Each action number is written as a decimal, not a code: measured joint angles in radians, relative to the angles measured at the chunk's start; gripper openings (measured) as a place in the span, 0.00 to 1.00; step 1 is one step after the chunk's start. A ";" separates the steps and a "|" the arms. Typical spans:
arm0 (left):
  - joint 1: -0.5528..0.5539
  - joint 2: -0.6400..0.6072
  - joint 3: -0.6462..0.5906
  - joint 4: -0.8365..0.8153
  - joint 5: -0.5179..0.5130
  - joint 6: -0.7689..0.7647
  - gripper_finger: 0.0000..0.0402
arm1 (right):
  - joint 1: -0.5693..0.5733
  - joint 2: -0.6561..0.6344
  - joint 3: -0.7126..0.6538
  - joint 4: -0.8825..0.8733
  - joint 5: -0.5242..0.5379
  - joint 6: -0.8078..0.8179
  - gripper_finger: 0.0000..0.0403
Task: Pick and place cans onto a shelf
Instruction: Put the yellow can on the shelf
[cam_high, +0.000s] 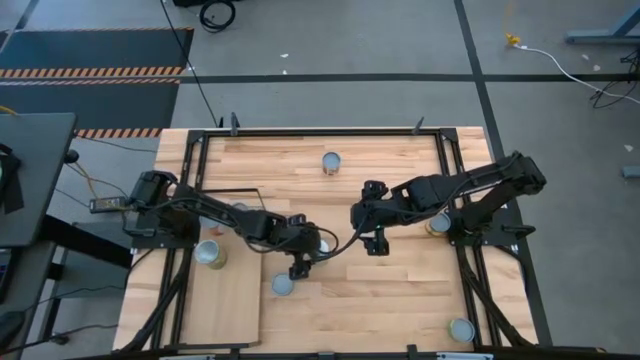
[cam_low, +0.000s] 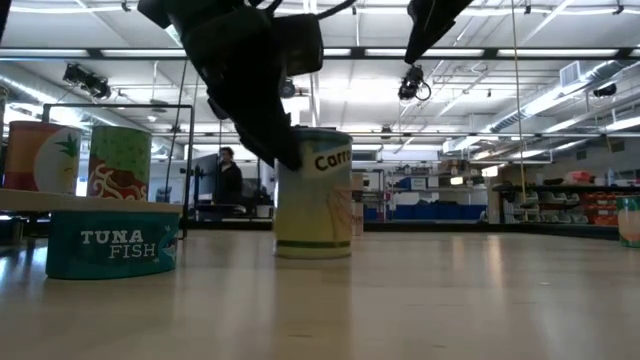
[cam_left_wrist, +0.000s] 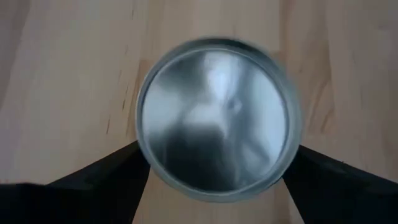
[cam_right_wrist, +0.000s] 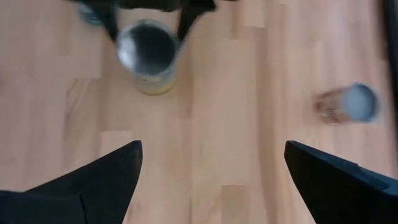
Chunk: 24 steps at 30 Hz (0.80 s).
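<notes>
Some cans stand on the shelf (cam_high: 225, 310) while several wait on the table (cam_high: 400, 290); the left gripper (cam_left_wrist: 214, 168), fingers spread, straddles another can (cam_left_wrist: 214, 118); the right gripper (cam_right_wrist: 211, 180) hovers nearby, spread and empty.

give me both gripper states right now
left gripper: open, fingers either side of a can, not clamped.
right gripper: open, holding nothing, above the table.
</notes>
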<state>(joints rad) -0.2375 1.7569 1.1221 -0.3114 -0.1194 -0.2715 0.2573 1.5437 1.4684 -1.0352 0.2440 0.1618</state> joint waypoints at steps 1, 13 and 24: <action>0.000 0.000 0.000 0.000 -0.009 0.018 0.87 | 0.003 0.001 -0.021 0.015 -0.013 -0.010 0.99; -0.010 0.000 0.000 0.037 -0.032 0.047 0.87 | -0.009 0.096 -0.358 0.519 0.092 -0.061 0.99; -0.005 -0.001 0.000 0.066 -0.069 0.048 0.87 | -0.012 0.240 -0.353 0.792 0.102 -0.049 0.98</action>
<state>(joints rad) -0.2424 1.7557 1.1221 -0.2454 -0.1887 -0.2231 0.2451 1.7838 1.1157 -0.2436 0.3459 0.1132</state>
